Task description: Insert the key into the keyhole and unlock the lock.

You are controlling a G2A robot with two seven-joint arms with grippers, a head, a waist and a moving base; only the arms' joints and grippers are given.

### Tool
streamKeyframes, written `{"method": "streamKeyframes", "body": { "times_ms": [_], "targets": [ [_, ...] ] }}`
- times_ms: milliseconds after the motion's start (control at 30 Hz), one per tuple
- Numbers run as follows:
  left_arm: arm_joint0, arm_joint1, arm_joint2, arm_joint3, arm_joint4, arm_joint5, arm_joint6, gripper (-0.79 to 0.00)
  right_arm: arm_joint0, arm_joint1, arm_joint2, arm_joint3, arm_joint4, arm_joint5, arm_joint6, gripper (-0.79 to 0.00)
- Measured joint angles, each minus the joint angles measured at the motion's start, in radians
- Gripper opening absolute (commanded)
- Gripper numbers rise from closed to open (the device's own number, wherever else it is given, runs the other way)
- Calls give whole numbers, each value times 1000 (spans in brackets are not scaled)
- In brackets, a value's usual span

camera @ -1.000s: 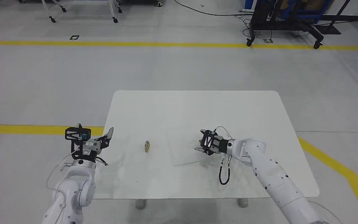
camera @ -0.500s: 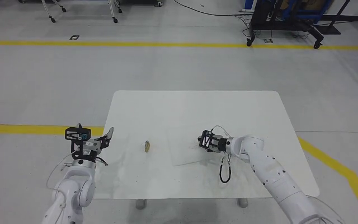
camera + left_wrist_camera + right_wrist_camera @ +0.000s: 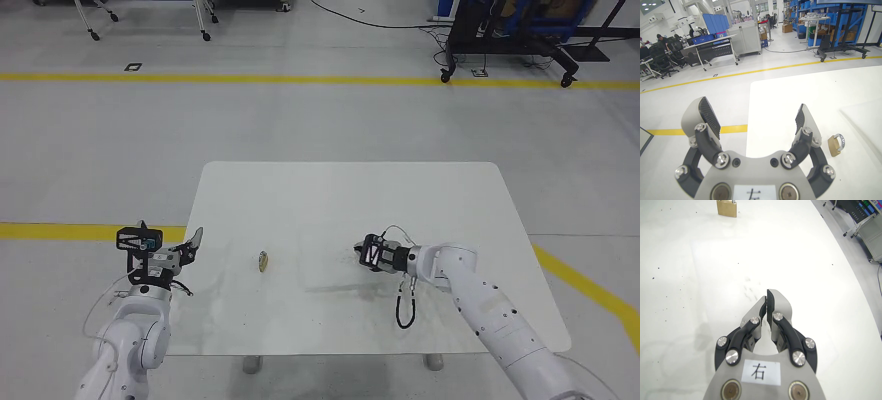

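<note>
The right pincer [image 3: 362, 254] is now squeezed shut at mid-frame; whether the key is pinched cannot be told. The left pincer [image 3: 753, 111] is held wide, and the small brass padlock [image 3: 262, 261] is left lying centre-left on the white bench [image 3: 350, 190].

Bright, even light falls from ceiling lights [image 3: 651, 3] overhead. The white table [image 3: 440, 190] glares almost to blank white in the right wrist view. The padlock [image 3: 833, 147] casts only a faint, soft shadow. Near the right wrist view's borders, the table's edge bows into a curve.
</note>
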Motion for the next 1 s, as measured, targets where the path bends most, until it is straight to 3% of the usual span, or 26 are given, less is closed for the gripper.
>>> {"method": "streamKeyframes", "body": {
  "times_ms": [633, 700, 867, 1000],
  "targets": [
    [0, 0, 2, -2, 3, -3, -1, 0, -49, 17, 46, -61, 9, 3, -22, -785],
    [1, 1, 24, -23, 48, -21, -17, 0, -49, 17, 46, -61, 9, 3, -22, -785],
    [-33, -2, 178, -115, 262, -87, -126, 0, -49, 17, 46, -61, 9, 3, -22, -785],
    [-33, -2, 171, -113, 260, -85, -116, 0, -49, 17, 46, -61, 9, 3, -22, -785]
  ]
}}
